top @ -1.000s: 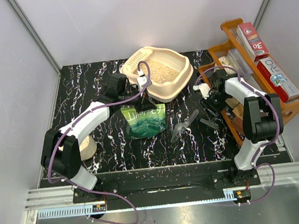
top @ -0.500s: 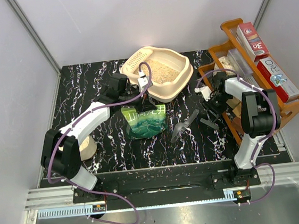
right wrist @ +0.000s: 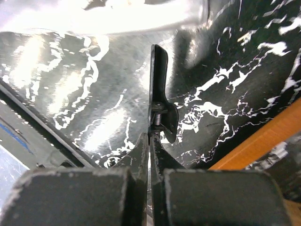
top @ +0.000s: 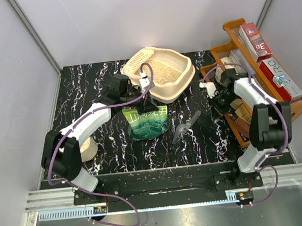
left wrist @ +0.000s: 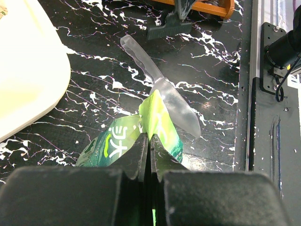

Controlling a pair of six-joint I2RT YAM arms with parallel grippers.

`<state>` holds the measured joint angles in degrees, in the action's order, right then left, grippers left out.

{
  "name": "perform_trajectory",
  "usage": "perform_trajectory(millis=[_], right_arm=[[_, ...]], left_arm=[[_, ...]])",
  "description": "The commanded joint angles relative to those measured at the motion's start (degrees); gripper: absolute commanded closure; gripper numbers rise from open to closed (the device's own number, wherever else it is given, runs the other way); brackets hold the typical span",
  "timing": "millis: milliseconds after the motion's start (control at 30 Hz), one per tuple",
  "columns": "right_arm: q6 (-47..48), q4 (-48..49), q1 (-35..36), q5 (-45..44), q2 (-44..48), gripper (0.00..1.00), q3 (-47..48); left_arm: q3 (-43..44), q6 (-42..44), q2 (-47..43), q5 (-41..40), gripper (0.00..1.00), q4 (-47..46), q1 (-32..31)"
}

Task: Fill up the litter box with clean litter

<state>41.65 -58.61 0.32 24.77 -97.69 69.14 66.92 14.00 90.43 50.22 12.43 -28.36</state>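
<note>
The cream litter box (top: 186, 78) stands at the back centre with pale clean litter (top: 163, 73) inside; its rim (left wrist: 28, 80) also shows in the left wrist view. Just in front of it stands a green printed bag (top: 146, 123). My left gripper (top: 149, 109) (left wrist: 149, 137) is shut on the bag's (left wrist: 117, 141) pinched top edge. My right gripper (top: 218, 105) (right wrist: 150, 137) is shut on a black spring clip (right wrist: 159, 106) close to the orange rack. A translucent grey scoop (top: 185, 128) (left wrist: 171, 101) lies on the table between the bag and the right arm.
The orange wooden rack (top: 280, 111) with red and white boxes stands along the right edge, right beside the right arm. A cream tape roll (top: 87, 150) sits under the left arm at the near left. Metal rails run along the near table edge.
My right gripper has shut on the black clip. The left arm, bag and scoop have not moved.
</note>
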Motion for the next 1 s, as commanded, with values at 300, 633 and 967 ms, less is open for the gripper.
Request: perform_trajectory(millis=[300, 633, 967], right_arm=[[2.23, -1.69, 12.85, 19.35, 18.15, 1.0, 9.52], [-2.45, 6.4, 21.65, 17.76, 10.68, 1.0, 13.82], [-2.54, 7.72, 23.67, 17.85, 5.67, 1.0, 15.5]], left_arm=[[2.69, -0.73, -1.22, 1.73, 1.0, -0.74, -0.64], [2.78, -1.08, -1.22, 2.34, 1.0, -0.21, -0.56], [3.75, -1.87, -0.61, 4.01, 1.0, -0.21, -0.56]])
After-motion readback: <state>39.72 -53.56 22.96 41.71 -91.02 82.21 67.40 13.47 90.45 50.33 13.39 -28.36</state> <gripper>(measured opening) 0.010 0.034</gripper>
